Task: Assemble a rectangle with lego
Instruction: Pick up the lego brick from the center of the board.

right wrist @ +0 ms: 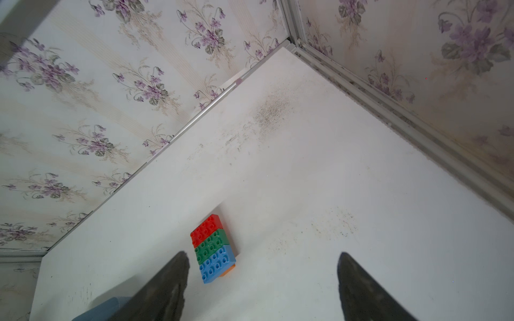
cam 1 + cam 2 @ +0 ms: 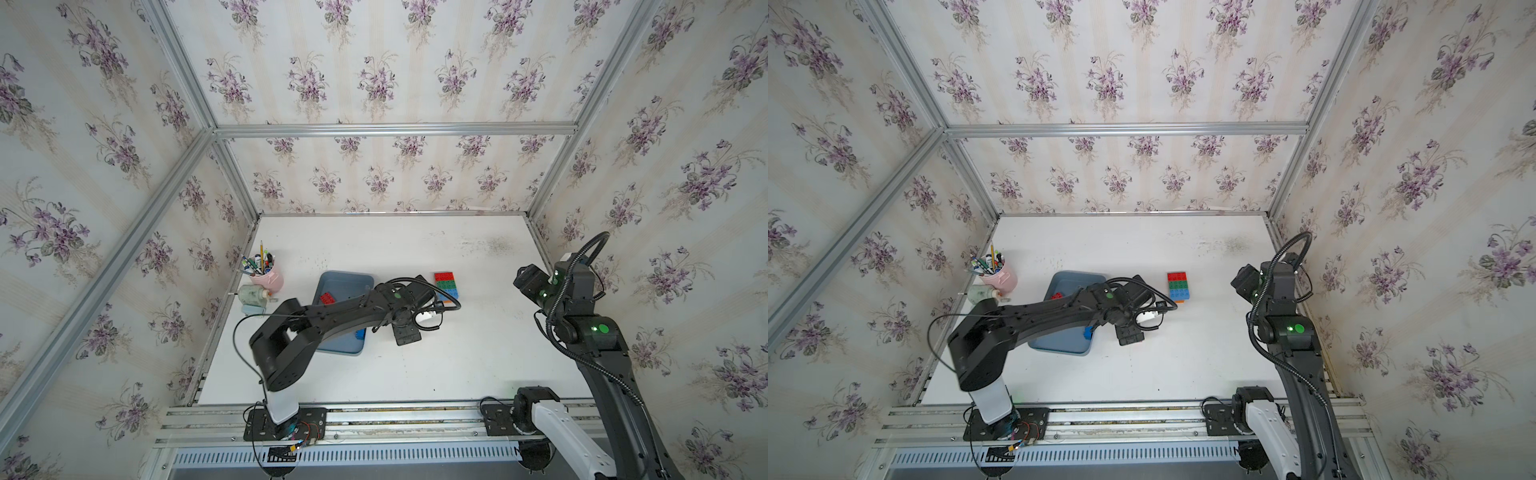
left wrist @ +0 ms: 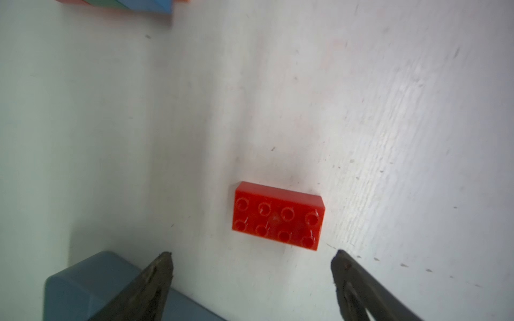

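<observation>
The left claw [image 3: 251,259] stands wide and empty over a loose red brick [image 3: 278,215] lying studs-up on the tabletop [image 3: 389,111] beside the grey-blue tray [image 3: 83,283]. The right claw [image 1: 262,259] is also wide and holds nothing. The red-green-blue brick stack [image 1: 212,248] lies between tray and right claw.

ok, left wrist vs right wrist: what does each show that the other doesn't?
Left wrist only: a loose red brick flat on the table, just beyond the open left gripper. Right wrist only: the papered walls and the open right gripper. Both: the tray corner and the brick stack, only a cropped edge of it in the left wrist.
</observation>
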Robot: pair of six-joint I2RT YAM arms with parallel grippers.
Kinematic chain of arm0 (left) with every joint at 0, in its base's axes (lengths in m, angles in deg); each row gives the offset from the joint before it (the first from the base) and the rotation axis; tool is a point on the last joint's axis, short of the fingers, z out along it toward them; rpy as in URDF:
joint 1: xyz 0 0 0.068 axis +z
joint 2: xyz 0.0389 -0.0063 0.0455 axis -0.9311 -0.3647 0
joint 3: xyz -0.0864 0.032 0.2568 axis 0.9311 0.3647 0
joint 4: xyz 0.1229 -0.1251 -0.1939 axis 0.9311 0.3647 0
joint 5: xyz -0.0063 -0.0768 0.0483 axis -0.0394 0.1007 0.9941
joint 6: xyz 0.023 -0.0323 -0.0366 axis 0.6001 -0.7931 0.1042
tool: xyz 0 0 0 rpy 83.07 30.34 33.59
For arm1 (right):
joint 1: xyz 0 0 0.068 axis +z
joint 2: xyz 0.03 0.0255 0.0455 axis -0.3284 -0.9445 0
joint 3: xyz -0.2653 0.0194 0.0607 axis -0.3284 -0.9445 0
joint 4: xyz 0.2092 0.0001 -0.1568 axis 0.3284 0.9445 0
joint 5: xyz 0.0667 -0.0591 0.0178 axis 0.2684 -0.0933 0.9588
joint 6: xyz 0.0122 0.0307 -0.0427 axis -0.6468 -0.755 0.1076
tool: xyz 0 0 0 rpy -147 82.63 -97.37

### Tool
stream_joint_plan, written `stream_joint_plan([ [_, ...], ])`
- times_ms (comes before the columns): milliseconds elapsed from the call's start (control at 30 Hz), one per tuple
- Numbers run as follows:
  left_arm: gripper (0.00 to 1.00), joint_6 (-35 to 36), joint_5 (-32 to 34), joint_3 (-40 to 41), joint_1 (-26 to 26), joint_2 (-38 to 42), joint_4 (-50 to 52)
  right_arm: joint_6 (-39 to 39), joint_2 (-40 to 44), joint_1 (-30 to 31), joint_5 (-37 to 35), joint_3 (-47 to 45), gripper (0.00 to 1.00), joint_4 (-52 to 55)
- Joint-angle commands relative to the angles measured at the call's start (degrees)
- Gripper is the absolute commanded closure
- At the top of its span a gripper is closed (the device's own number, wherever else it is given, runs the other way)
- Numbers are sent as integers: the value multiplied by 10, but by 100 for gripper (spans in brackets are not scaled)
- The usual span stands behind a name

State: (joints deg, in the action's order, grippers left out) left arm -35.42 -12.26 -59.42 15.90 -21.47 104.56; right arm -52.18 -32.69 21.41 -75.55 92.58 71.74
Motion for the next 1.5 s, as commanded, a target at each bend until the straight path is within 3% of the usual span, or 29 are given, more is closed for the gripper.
stream_joint_plan([
  [0, 1, -85, 22, 37, 8, 117, -100, 32, -21, 1, 92, 33, 19, 23],
  [67, 0, -149, 29, 65, 23, 218, -121, 40, -50, 5, 162, 53, 22, 27],
  [133, 0, -220, 16, 96, 48, 298, -136, 44, -77, 27, 185, 70, 23, 29],
  [233, 0, -349, 8, 161, 93, 399, -159, 52, -122, 121, 131, 113, 24, 42],
  [333, 0, -481, -45, 213, 164, 453, -136, 52, -172, 210, 75, 150, 23, 50],
  [500, 1, -635, -131, 241, 241, 443, -25, 43, -236, 255, 69, 158, 23, 43],
  [600, 8, -783, -203, 277, 258, 411, -4, 50, -254, 262, 68, 153, 23, 37],
  [733, 15, -1020, -328, 363, 266, 373, -102, 58, -256, 262, 58, 133, 23, 19],
  [800, 22, -1105, -345, 385, 265, 362, -145, 64, -251, 262, 56, 117, 23, 3],
  [967, 23, -1101, -215, 303, 265, 363, 28, 70, -238, 262, 47, 84, 22, -24],
  [1067, 22, -1134, -158, 279, 265, 370, 97, 70, -236, 262, 43, 65, 21, -46],
  [1233, 23, -1176, -126, 285, 266, 366, 93, 75, -258, 261, 54, 62, 21, -57],
  [1467, 23, -1191, -137, 249, 264, 288, 81, 75, -269, 261, 54, 48, 21, -72],
])
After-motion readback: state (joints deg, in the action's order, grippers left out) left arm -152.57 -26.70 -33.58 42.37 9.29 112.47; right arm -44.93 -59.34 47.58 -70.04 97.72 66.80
